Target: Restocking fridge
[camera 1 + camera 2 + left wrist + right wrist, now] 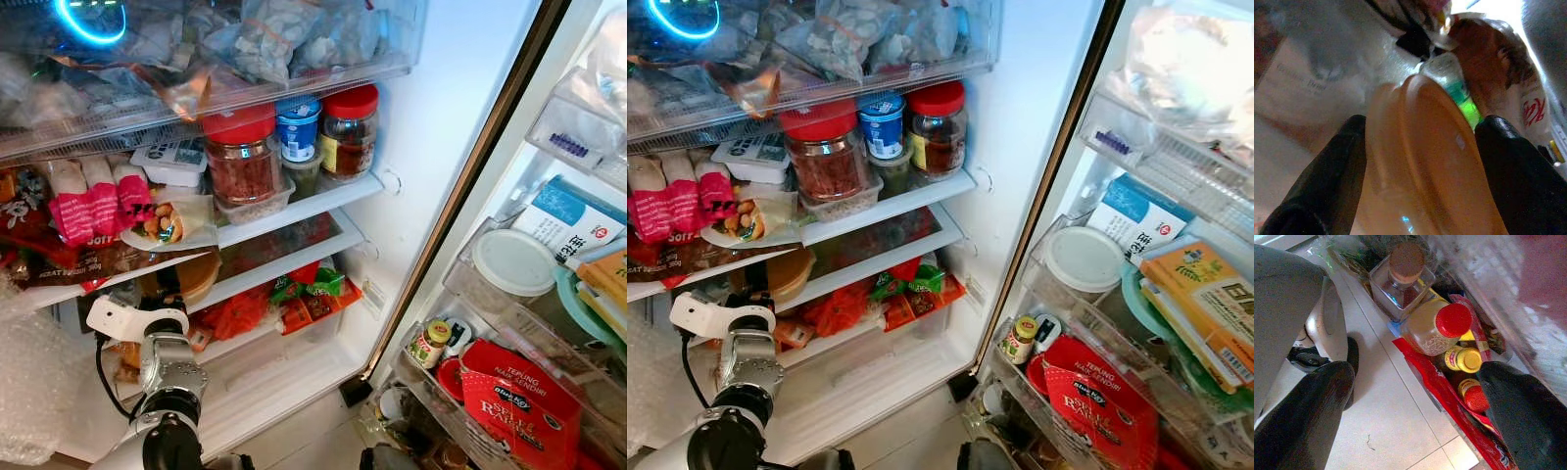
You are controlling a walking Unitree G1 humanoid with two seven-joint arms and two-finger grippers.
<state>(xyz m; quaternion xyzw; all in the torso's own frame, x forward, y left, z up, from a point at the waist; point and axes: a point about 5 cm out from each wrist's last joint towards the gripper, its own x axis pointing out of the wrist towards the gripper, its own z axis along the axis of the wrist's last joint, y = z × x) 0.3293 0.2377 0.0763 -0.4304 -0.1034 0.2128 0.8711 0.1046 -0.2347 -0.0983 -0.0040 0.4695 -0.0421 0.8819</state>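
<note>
An orange lidded tub point(189, 278) sits on the fridge's lower shelf, behind the shelf's front edge. My left arm point(162, 367) reaches up to it from the lower left. In the left wrist view my left gripper point(1425, 128) has one black finger on each side of the orange tub point(1420, 161), shut on it. A green-labelled bottle point(1452, 81) and a brown bag stand just beyond the tub. My right gripper point(1415, 373) hangs low with its fingers wide apart and open, over the tiled floor by the door's bottom bin.
Above the tub, a shelf holds two red-lidded jars point(240, 157) and a blue cup point(298, 127). Snack packets point(304, 294) fill the drawer to the right. The open door's bins hold a white-lidded tub point(511, 262) and a red flour bag point(519, 401). Bubble wrap point(29, 392) lies at the left.
</note>
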